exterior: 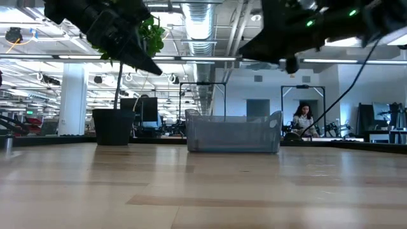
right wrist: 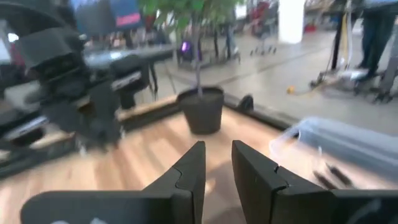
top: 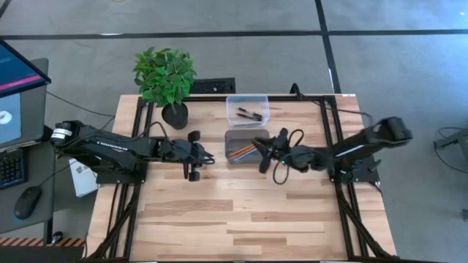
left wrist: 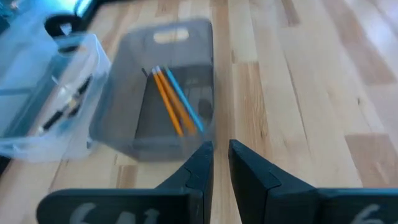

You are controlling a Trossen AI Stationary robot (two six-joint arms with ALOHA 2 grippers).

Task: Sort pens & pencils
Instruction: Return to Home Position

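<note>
Both end effectors, left and right, hover empty, fingers narrowly parted.

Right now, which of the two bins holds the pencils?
The grey bin, the one nearer the table's middle: two orange pencils and a blue one lie in it. The clear bin behind it holds the black pens.

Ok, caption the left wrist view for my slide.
Left pincer empty left of grey bin holding the pencils; pens in clear bin.
</note>
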